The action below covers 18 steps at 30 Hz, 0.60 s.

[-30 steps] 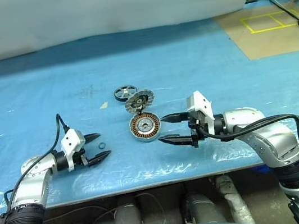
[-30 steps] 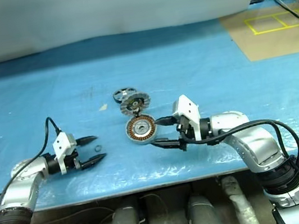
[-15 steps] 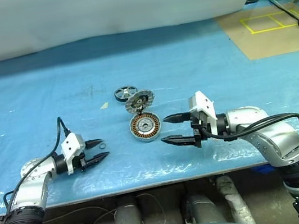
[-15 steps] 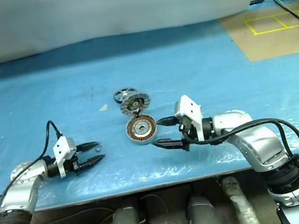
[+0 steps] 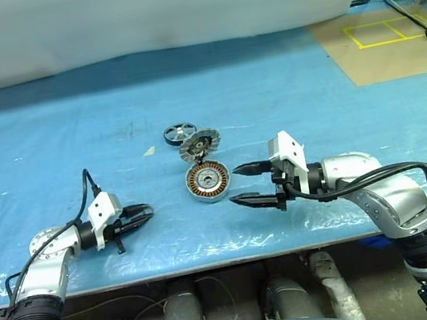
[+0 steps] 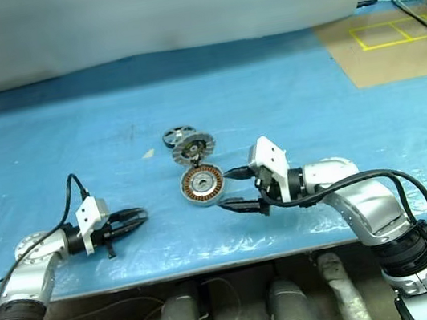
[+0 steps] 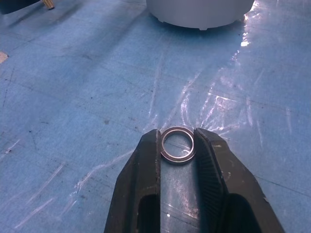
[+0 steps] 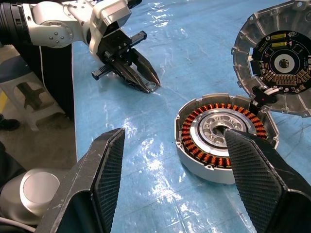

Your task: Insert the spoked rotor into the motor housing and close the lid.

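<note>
The motor housing [image 5: 206, 182], a silver cup with copper windings, lies on the blue sheet in the middle. The lid [image 5: 199, 143] leans against its far rim, dark ribbed face showing, joined by a short wire. Just behind lies the spoked rotor [image 5: 179, 131]. My right gripper [image 5: 234, 186] hovers open just right of the housing, its fingers [image 8: 104, 179] spread wide, nothing between them. To the left, my left gripper [image 5: 147, 213] rests low on the sheet. It is shut on a small metal ring [image 7: 178, 144], which sits between its fingertips.
A small pale scrap [image 5: 148, 150] lies left of the rotor. A brown board with a yellow tape square [image 5: 380, 30] and cables [image 5: 418, 14] sit at the back right. The table's front edge runs just below both grippers. A white sheet hangs behind.
My left gripper's fingers have come together around the small ring on the sheet. The right arm, housing, lid and rotor have not moved.
</note>
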### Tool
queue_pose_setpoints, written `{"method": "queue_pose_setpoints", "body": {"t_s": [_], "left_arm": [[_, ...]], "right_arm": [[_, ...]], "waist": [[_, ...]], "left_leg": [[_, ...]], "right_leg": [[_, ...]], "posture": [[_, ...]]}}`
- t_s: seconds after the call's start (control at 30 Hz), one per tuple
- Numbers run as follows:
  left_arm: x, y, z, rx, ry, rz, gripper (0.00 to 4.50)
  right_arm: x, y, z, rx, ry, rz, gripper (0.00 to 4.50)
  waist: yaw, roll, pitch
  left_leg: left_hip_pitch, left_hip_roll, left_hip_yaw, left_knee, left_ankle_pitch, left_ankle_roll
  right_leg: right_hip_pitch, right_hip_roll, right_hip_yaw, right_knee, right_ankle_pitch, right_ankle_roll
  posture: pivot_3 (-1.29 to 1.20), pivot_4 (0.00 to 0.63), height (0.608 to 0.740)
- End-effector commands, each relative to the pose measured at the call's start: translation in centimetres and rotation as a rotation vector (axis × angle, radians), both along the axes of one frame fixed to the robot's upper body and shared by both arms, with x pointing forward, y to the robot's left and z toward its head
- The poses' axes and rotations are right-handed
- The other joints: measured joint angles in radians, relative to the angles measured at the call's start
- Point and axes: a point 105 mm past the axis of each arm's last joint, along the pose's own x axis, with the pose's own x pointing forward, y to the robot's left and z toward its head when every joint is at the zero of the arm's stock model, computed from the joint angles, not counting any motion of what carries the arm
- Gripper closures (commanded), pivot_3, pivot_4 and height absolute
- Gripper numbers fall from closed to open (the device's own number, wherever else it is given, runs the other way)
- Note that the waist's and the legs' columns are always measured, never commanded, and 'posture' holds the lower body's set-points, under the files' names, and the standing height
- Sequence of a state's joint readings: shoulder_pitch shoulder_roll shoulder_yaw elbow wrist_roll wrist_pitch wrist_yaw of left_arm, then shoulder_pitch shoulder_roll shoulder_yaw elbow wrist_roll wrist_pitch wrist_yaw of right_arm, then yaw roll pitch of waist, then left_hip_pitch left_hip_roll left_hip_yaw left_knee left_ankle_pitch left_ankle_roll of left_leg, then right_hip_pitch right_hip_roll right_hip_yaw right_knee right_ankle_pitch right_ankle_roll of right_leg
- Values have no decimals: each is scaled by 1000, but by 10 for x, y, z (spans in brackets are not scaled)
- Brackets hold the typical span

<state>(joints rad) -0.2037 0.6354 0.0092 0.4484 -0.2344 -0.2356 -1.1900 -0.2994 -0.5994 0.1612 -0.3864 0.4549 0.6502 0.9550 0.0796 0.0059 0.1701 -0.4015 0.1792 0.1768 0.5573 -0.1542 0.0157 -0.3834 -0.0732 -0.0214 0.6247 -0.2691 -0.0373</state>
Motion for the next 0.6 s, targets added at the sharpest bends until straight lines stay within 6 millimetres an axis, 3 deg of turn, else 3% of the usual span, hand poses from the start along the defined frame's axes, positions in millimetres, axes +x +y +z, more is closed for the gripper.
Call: {"method": "queue_pose_setpoints", "body": {"t_s": [0.03, 0.33, 0.6], "left_arm": [[-2, -7, 2, -3, -14, -27, 3828], [3, -65, 64, -142, -144, -199, 3828], [12, -100, 90, -217, -178, -272, 3828]], "right_arm": [[4, -1, 19, 51, -55, -9, 1082], [2, -5, 23, 47, -76, -15, 1082], [1, -12, 27, 58, -100, -74, 1082]], "waist": [[1, 0, 0], [16, -1, 0], [16, -1, 0]], "left_leg": [[0, 0, 0, 0, 0, 0], [-2, 0, 0, 1, 0, 0], [-2, 0, 0, 2, 0, 0]], "right_leg": [[0, 0, 0, 0, 0, 0], [-1, 0, -1, 0, 0, 0], [-1, 0, -1, 0, 0, 0]], "posture": [[0, 150, 740], [0, 150, 740], [0, 150, 740]]}}
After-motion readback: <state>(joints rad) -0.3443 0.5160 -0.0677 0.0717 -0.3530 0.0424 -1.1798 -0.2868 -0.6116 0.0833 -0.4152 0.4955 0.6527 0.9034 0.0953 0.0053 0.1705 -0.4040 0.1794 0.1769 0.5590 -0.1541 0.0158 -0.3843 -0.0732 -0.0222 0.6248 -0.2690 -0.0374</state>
